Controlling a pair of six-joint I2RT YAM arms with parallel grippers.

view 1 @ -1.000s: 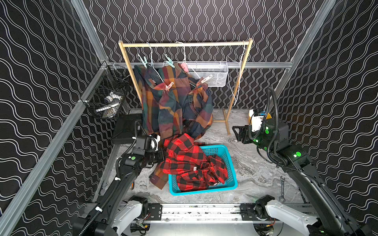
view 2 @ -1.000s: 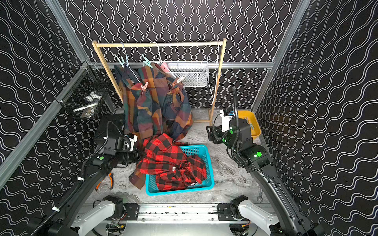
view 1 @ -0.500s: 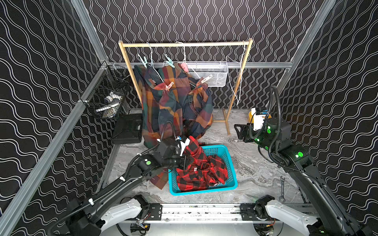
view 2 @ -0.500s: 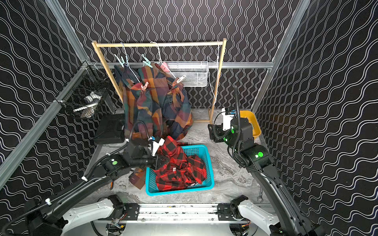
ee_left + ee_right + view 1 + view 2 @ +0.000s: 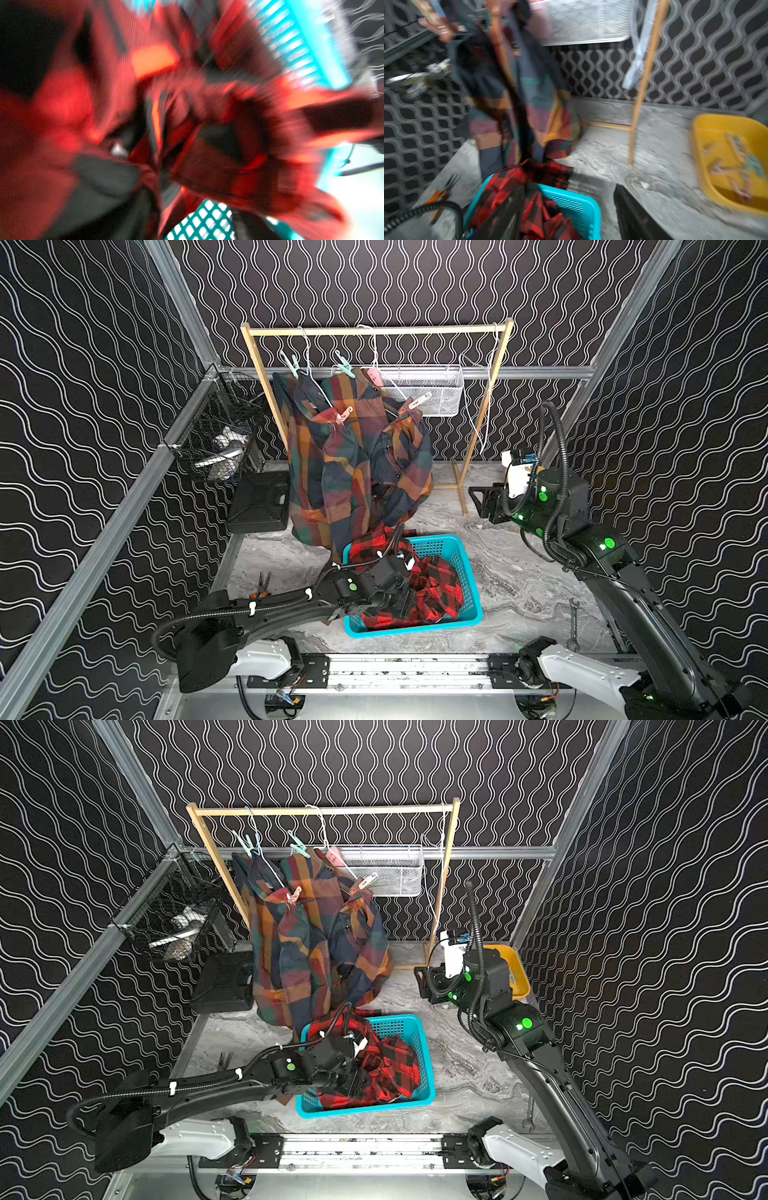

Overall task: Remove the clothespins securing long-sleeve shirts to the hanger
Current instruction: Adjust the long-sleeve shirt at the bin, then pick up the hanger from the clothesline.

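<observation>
Two checked shirts [image 5: 357,460] hanging from the wooden rack [image 5: 374,329] at the back, held at the shoulders by clothespins [image 5: 344,414]: two mint, one pink by a collar, one peach, one cream. A red shirt [image 5: 432,585] heaped in the teal basket [image 5: 415,628] on the bench [image 5: 519,585], off the rack

Matters most for the next reach: cream clothespin [image 5: 419,400] up, back and to the left of the right tool [image 5: 482,499], well apart from it, on the shoulder of the front shirt, just in front of the white mesh basket [image 5: 432,389]. Long axis tilted, free end raised and pointing out toward that mesh basket; likely calls for a squeeze across the raised tail. Right arm plainly nearer to it than the left

Right arm raised, elbow bent, wrist roughly level and aimed at the hanging shirts; right tool open and empty, fingers [image 5: 633,214] spread wide in the wrist view. Left arm stretched low and forward over the teal basket, left tool [image 5: 405,599] down at the red cloth; jaws open; wrist view too blurred to tell whether they are moving, or whether any fabric is being let go. Loose clothespins lying in the yellow tray [image 5: 726,162] beside the right arm
</observation>
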